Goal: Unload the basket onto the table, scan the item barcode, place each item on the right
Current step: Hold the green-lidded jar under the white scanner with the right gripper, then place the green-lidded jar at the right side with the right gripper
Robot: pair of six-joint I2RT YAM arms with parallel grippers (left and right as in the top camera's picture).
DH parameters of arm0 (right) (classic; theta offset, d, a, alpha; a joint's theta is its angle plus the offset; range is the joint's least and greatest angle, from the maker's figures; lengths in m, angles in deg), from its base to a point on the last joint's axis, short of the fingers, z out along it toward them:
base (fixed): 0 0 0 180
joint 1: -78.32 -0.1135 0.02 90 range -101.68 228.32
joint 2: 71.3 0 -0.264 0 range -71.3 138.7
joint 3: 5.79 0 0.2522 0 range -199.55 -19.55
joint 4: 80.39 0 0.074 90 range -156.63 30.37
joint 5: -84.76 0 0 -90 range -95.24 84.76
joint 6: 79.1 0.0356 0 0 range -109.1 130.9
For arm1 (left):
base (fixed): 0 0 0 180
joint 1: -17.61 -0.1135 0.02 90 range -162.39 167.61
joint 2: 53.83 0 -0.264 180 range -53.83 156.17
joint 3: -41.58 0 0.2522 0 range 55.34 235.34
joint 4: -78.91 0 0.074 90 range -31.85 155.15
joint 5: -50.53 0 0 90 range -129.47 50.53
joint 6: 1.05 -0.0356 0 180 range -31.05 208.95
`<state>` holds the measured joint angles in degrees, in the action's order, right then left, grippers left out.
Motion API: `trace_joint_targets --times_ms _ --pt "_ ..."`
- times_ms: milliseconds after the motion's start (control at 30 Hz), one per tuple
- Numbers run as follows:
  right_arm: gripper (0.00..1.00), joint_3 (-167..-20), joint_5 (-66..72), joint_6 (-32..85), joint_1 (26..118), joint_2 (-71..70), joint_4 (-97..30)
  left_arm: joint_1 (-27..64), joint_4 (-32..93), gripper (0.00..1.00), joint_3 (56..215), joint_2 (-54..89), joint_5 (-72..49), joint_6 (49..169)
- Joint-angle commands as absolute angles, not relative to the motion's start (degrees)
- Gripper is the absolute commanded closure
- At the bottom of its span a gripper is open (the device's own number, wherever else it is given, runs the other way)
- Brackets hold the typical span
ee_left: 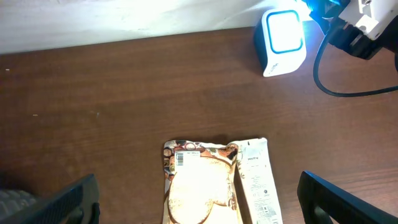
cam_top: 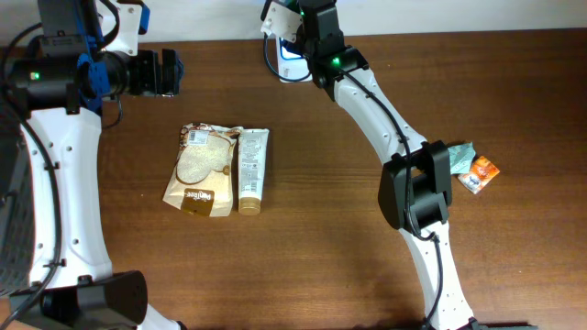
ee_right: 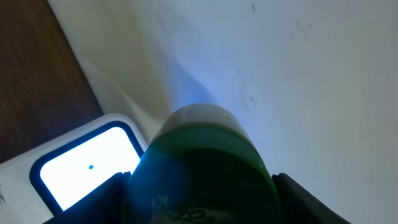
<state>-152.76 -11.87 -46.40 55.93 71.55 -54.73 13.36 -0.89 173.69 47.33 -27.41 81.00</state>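
My right gripper (ee_right: 199, 190) is shut on a round green container (ee_right: 199, 158), whose dark body fills the gap between both fingers. It hangs at the table's far edge, right above the white scanner (ee_right: 81, 165) with its glowing blue-white window. From overhead the right gripper (cam_top: 292, 23) sits just behind the scanner (cam_top: 292, 66). No barcode shows on the container. My left gripper (cam_top: 170, 71) is open and holds nothing at the far left. In the left wrist view the left gripper (ee_left: 199, 211) hovers over a bread packet (ee_left: 196, 186) and a white tube (ee_left: 258, 180).
The bread packet (cam_top: 202, 170) and the tube (cam_top: 252, 170) lie side by side left of centre. An orange packet (cam_top: 479, 172) and a teal one (cam_top: 459, 154) lie at the right, beside the right arm's elbow. A black cable (ee_left: 348, 90) runs by the scanner.
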Motion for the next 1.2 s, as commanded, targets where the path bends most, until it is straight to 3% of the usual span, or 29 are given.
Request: trace_joint_targets --times_ms 0,433,667,833,1000,1167 --pt "0.41 -153.7 -13.1 -47.6 55.9 71.2 -55.2 13.2 -0.8 0.01 173.9 47.4 -26.8 80.0" --pt "0.40 -152.9 -11.1 -47.1 55.8 71.4 -53.5 13.2 -0.8 0.01 173.9 47.4 -26.8 80.0" --pt "0.40 -153.0 -7.2 -27.9 56.4 64.8 -50.4 13.2 -0.8 0.01 173.9 47.4 -26.8 80.1" --pt "0.39 -153.0 -4.0 -1.8 57.0 52.5 -27.1 13.2 -0.8 0.01 173.9 47.4 -26.8 80.1" --pt "0.43 -152.3 2.3 2.9 57.0 49.8 2.9 13.2 -0.8 0.01 173.9 47.4 -26.8 80.0" --pt "0.46 -142.0 -0.2 7.4 57.7 51.2 9.2 13.2 -0.8 0.01 173.9 47.4 -26.8 80.1"
